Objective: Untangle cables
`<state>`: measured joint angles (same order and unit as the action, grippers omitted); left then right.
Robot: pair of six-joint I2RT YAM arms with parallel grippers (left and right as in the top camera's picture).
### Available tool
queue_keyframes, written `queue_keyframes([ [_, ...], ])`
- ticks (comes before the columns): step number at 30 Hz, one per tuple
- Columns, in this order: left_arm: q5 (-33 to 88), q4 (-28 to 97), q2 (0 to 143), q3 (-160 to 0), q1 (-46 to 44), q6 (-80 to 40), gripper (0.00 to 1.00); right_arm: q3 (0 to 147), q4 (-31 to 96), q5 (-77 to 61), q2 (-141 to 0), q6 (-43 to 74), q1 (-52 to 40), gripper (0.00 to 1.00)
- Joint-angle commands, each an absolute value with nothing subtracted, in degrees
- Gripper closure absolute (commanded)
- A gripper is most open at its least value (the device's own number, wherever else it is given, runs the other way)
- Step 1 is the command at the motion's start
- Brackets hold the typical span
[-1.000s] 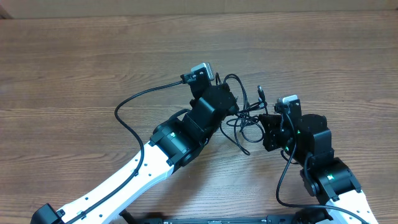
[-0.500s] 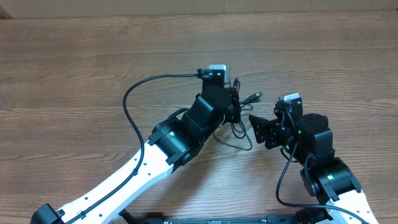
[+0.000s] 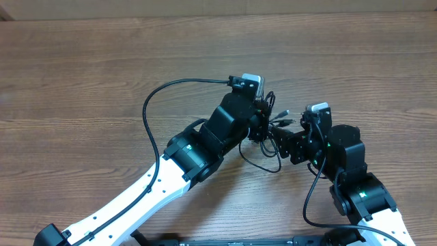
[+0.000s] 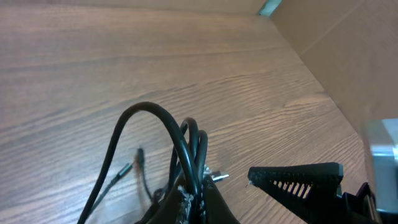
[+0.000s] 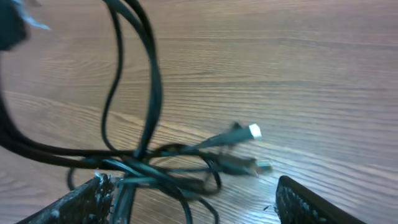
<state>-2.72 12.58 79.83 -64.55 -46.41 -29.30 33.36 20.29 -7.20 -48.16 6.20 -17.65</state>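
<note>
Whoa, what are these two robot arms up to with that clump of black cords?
They are working on a tangle of thin black cables on a wooden table. The left claw is shut on the bundle, pinching several strands together. The right claw stands wide open close beside it, with knotted strands and the loose plug ends lying between its fingers, not gripped.

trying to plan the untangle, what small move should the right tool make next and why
Probably close the right tool on the strands near the silver plug. Its jaws stand open around the cables, while the left tool pinches their loops, so a second grip could pull them apart.
</note>
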Motion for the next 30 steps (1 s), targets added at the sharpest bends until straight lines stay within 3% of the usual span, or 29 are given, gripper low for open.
queue_keyframes([
  [1,-2.0,11.6,79.1,-65.4,-46.0,-25.4,0.96,33.8,20.8,-1.9,-47.8,9.6,-17.5,0.17],
  [11,-1.2,11.4,79.1,-65.4,-46.0,-20.9,0.96,33.8,21.5,6.4,-47.8,18.2,-17.5,0.07],
  [22,7.5,6.6,79.1,-65.4,-46.1,-19.3,0.96,33.8,18.3,-7.5,-47.8,11.0,-17.5,0.04],
  [30,11.1,6.3,79.1,-65.4,-46.1,-19.2,0.96,33.8,18.1,-7.1,-47.8,10.4,-17.5,0.04],
])
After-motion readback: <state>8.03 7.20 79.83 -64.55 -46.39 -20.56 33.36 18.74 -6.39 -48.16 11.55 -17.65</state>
